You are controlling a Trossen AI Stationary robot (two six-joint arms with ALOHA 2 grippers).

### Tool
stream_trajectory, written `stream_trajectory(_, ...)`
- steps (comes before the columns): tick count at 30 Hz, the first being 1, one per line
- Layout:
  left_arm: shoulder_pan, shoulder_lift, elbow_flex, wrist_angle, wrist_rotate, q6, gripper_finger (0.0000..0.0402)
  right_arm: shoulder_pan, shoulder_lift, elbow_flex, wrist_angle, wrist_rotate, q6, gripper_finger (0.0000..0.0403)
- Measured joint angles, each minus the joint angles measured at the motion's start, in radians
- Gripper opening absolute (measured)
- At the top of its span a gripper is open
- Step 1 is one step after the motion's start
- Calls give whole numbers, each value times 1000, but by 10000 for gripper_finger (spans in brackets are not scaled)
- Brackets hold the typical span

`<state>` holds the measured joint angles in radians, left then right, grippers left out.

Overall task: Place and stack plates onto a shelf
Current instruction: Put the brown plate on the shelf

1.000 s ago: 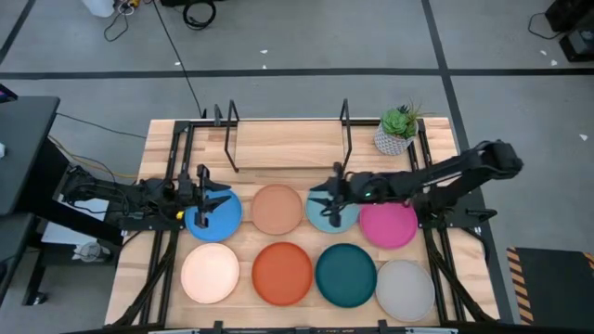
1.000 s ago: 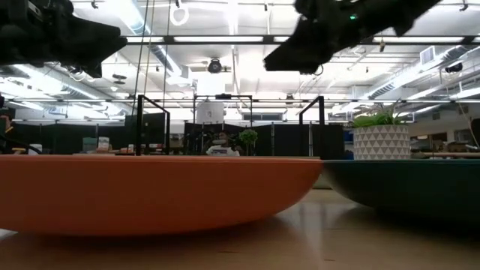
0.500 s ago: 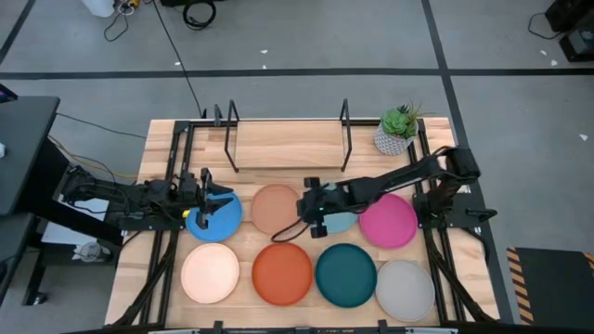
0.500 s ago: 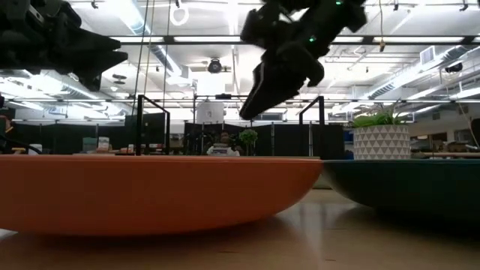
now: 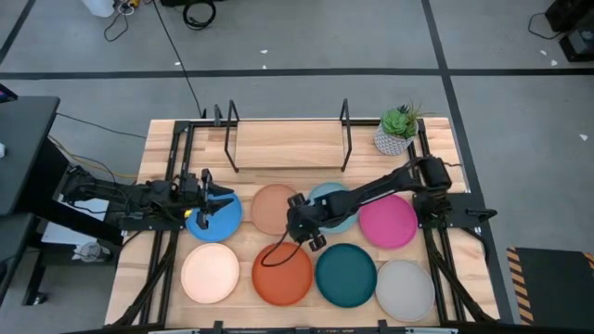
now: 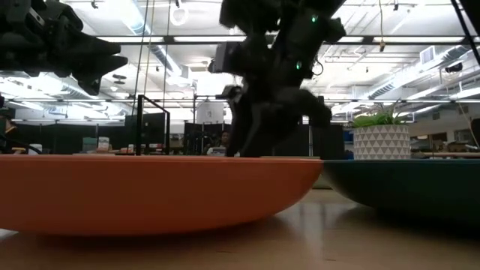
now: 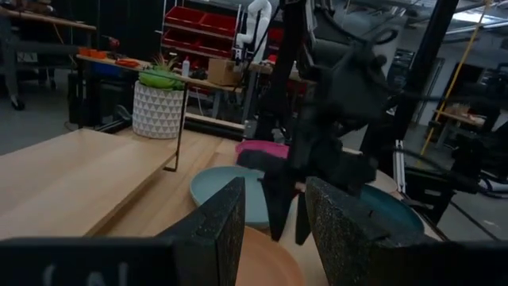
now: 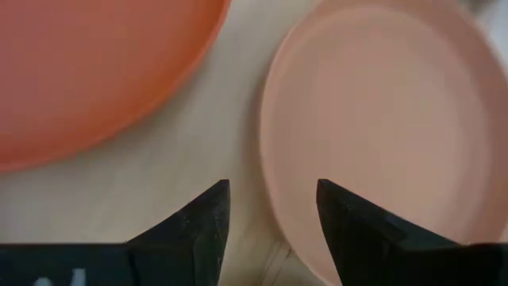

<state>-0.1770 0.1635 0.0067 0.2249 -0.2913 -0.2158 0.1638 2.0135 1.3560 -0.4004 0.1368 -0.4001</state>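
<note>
Eight plates lie flat on the wooden table in two rows. The far row holds blue (image 5: 221, 215), tan (image 5: 273, 206), light blue (image 5: 340, 206) partly under my right arm, and magenta (image 5: 390, 224). The near row holds cream (image 5: 210, 272), orange (image 5: 281, 276), dark teal (image 5: 345, 273) and grey (image 5: 405, 289). The shelf (image 5: 288, 147) stands at the far edge. My right gripper (image 8: 271, 187) is open and points down. Its fingers straddle the tan plate's near rim (image 8: 274, 151), beside the orange plate (image 8: 95, 71). My left gripper (image 7: 274, 187) is open over the blue plate.
A potted plant (image 5: 397, 131) stands at the shelf's right end. The shelf's black uprights (image 5: 344, 134) rise at both ends of its bare board. In the low view the orange plate (image 6: 150, 191) and dark teal plate (image 6: 409, 187) fill the foreground, with my right gripper (image 6: 270, 124) behind them.
My right gripper has swung from above the light blue plate toward the table's left and near edge. It has tipped downward and dropped low at the tan plate's near rim, close to the orange plate. The plates have not moved.
</note>
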Motion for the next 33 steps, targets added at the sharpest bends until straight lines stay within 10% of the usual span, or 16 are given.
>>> stream_trajectory(20,0,0,0,-8,0,2,141,-54,47,0,-5,-24,-78,19)
stream_trajectory(33,0,0,0,-9,0,2,141,-6,-101,0,5,15,-117,29)
